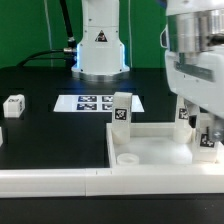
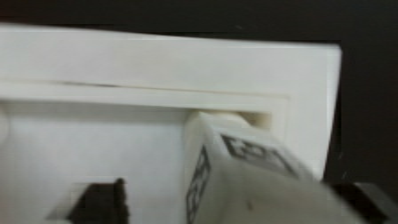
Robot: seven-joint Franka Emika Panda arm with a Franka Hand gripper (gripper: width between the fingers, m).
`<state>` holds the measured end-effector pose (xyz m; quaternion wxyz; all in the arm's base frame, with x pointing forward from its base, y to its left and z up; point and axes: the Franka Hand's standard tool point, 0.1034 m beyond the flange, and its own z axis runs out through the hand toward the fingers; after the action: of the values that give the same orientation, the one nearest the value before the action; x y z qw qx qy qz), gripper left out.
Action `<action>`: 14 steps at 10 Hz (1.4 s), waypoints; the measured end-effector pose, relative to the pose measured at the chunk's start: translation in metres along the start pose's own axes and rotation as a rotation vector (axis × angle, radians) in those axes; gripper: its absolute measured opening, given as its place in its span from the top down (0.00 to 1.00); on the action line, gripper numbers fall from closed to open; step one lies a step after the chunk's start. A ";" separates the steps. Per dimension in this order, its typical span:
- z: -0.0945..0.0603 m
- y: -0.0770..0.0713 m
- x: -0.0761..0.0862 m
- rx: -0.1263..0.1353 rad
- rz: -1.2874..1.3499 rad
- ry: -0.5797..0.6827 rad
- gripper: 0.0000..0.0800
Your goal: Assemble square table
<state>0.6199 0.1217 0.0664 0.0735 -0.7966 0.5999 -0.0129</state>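
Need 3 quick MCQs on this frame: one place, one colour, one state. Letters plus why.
1. Where is the lone leg block on the exterior view's left?
A. on the slab
B. on the table top, apart from the slab
C. on the marker board

2. What colour is the table top?
A. black
B. white
C. wood brown

3. How does the leg at the slab's far corner, on the exterior view's left, stand?
A. lying flat
B. hanging in the gripper
C. upright

Key:
1 B: the lone leg block sits on the table top, well clear of the slab and the marker board.
2 A: the surface around the white parts is black.
3 C: the corner leg stands on end, away from the gripper.
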 end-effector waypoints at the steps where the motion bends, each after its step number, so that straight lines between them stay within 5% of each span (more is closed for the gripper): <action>1: 0.001 -0.003 -0.004 -0.021 -0.268 0.001 0.22; 4: 0.001 -0.003 0.000 -0.018 -0.456 0.006 0.19; 7: 0.000 -0.007 0.003 -0.049 -0.860 0.025 0.19; 10: 0.001 -0.006 0.003 -0.048 -0.799 0.026 0.22; 12: 0.001 -0.006 0.002 -0.046 -0.671 0.029 0.64; 14: 0.001 -0.006 0.002 -0.043 -0.549 0.031 0.64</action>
<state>0.6265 0.1213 0.0665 0.0409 -0.9305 0.3626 -0.0317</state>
